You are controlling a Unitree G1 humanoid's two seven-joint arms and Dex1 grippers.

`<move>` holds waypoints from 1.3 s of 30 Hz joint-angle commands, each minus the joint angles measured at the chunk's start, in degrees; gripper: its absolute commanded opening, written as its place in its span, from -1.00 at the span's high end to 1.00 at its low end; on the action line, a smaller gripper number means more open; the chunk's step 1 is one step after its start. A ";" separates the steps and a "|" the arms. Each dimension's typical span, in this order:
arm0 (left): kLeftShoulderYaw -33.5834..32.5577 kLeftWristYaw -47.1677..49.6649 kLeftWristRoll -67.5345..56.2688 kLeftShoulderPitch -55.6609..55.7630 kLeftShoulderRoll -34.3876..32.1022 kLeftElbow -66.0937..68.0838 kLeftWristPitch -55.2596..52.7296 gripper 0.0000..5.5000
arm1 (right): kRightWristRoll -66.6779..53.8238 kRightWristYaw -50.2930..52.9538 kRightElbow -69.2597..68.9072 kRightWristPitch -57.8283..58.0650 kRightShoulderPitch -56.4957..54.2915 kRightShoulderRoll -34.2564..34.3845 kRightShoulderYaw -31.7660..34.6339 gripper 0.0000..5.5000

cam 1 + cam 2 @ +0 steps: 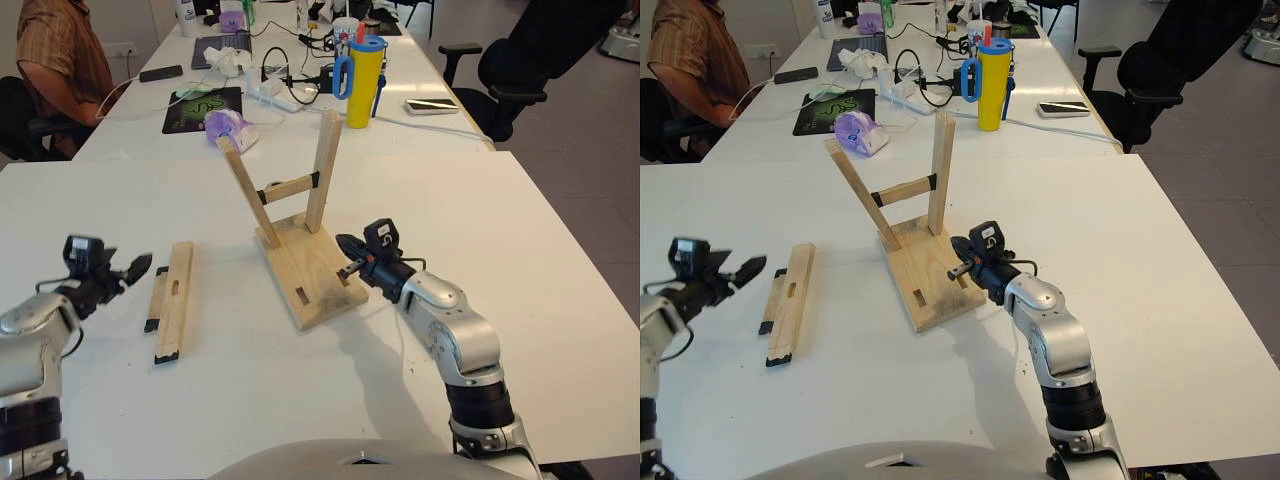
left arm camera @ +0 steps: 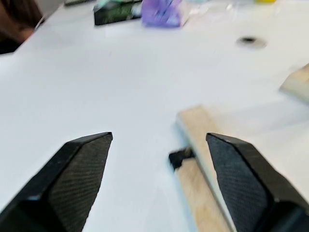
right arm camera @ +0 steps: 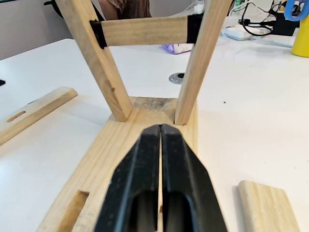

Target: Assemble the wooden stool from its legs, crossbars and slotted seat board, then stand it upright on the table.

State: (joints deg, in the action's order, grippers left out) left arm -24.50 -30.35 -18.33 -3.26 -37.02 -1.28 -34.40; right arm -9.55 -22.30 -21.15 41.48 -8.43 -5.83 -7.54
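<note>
Pincer on my right arm (image 1: 341, 243) has its two black fingers pressed flat together with nothing visible between them; it hovers low over the near half of the seat board, pointing toward the far edge of the table. My left pincer (image 1: 136, 268) is spread wide and holds nothing, sitting close to the table's left edge with its tips aimed at the loose wooden parts just beside it. A white table (image 1: 520, 260) carries everything. The slotted seat board (image 1: 315, 275), the largest wooden part, lies flat near the middle of the table, angled so that one short end faces me and the other faces the far edge. Two legs rise from its far end: one (image 1: 247, 195) leans toward the left edge, the other (image 1: 324, 170) stands nearly upright. A crossbar (image 1: 290, 188) with dark ends joins these two legs partway up. Between the seat board and the left edge, a loose leg (image 1: 176, 295) with a slot cut in it lies flat, running from the near side toward the far side. A shorter, thinner crossbar (image 1: 155, 300) with dark ends lies alongside it, touching it on the side nearer the left edge. A short wooden piece (image 3: 264, 208) with rounded corners lies flat on the table just beside the seat board, near my right pincer.
</note>
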 commanded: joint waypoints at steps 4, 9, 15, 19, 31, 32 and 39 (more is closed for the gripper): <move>0.77 3.23 -2.07 -5.23 2.51 -8.38 -8.99 -0.31 | -1.13 4.62 -4.69 2.32 3.64 1.08 0.88 1.00; 0.37 3.34 -1.68 -6.17 1.31 -7.48 -11.31 -0.31 | -1.29 6.54 -5.65 2.55 4.82 1.82 0.02 1.00; 0.84 2.37 -2.60 -6.08 1.23 -7.04 -11.91 -0.31 | -1.62 7.57 -6.08 2.87 6.06 2.04 -0.12 1.00; 2.84 1.45 -2.62 -9.17 1.30 -9.72 -14.04 -0.31 | -1.65 8.23 -6.36 3.05 6.69 1.85 -0.34 1.00; 4.39 9.22 -1.89 -8.67 4.54 -14.24 -24.81 -0.06 | -1.05 10.53 -8.15 4.23 5.33 1.53 -0.72 1.00; 4.58 10.01 -1.62 -8.84 4.64 -14.80 -25.70 -0.03 | -0.95 10.69 -8.21 4.22 5.07 1.47 -0.76 1.00; 5.90 13.48 -0.54 -8.92 5.56 -14.64 -30.07 0.34 | 0.39 12.54 -8.71 2.95 5.02 0.04 1.11 1.00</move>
State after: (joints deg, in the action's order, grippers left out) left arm -20.23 -18.47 -20.21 -10.27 -32.42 -18.52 -60.70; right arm -9.57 -10.26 -28.94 45.06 -3.49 -4.70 -7.71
